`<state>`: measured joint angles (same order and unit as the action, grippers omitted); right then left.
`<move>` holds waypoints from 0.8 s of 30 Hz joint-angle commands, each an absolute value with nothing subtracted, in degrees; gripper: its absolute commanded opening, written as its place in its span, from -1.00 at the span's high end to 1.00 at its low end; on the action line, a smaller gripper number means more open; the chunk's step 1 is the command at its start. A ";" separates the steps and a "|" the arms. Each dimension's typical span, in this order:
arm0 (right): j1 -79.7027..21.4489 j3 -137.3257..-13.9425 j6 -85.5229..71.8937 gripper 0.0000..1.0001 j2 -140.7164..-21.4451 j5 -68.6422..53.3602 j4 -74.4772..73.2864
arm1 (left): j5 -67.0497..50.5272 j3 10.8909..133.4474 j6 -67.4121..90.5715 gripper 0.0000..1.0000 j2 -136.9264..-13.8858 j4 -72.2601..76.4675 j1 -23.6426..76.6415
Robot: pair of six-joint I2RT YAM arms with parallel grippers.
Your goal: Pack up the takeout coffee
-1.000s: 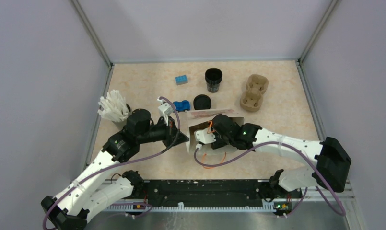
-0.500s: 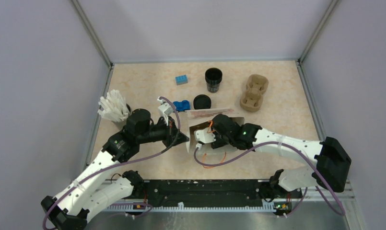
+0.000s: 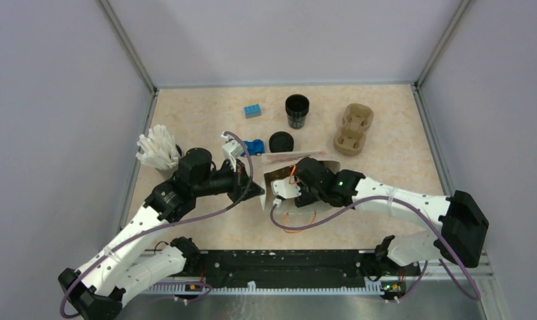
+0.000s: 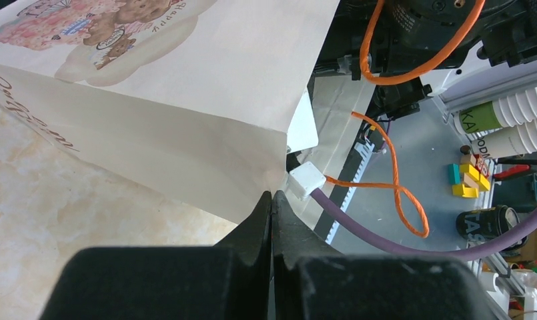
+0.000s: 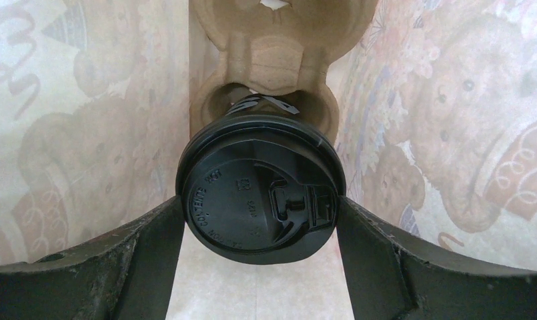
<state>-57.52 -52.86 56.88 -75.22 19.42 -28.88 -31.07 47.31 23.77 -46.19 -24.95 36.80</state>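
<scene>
Takeout coffee: the takeout coffee cup (image 5: 260,190), black and lidded, sits inside the paper bag (image 4: 185,100). It is seated in one socket of a brown pulp carrier (image 5: 279,40), which runs on toward the cup's 12 o'clock in the right wrist view.
Right arm: the right gripper (image 5: 259,210) reaches into the bag. Its fingers (image 5: 145,260) press the lid's rim at 9 and 3 o'clock, clasping the cup between them.
Left arm: the left gripper (image 4: 271,200) meets the bag at its 9 o'clock side, seen from overhead. Its fingers are pressed together on the bag's corner, pinching the paper.
Bag: white with a bear print, it stands near the middle of the table (image 3: 205,127) between the two arms. Printed walls rise on either side of the cup.
Beyond the bag: an open black cup (image 3: 297,110) with ridged sides stands upright at the bag's 12 o'clock, toward the far edge. A loose black lid (image 3: 281,141) lies flat between that cup and the bag.
Elsewhere: a second pulp carrier (image 3: 354,128) lies at the bag's 1 o'clock, apart from it. A blue toy car (image 3: 255,147) sits just beside the loose lid at its 9 o'clock, and a blue building block (image 3: 252,111) lies at the car's 12 o'clock. A grey cup (image 3: 157,148) of white utensils stands at the bag's 10 o'clock, by the left wall.
</scene>
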 commanded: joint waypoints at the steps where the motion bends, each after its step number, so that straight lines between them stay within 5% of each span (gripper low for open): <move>1: -56.78 -56.59 57.04 -0.57 -74.71 19.42 -30.02 | -31.80 50.10 22.25 1.00 -46.47 -24.44 36.71; 19: -56.90 -61.88 55.94 -0.58 -75.16 16.83 -34.79 | -30.64 50.54 22.18 1.00 -46.85 -25.41 36.70; 24: -56.95 -60.36 55.46 -0.42 -75.58 16.21 -34.48 | -30.23 50.16 22.60 1.00 -46.13 -25.36 36.67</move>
<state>-57.47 -59.07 56.40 -75.24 17.45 -34.87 -30.17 48.71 22.37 -46.78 -27.05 36.80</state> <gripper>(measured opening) 0.748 0.004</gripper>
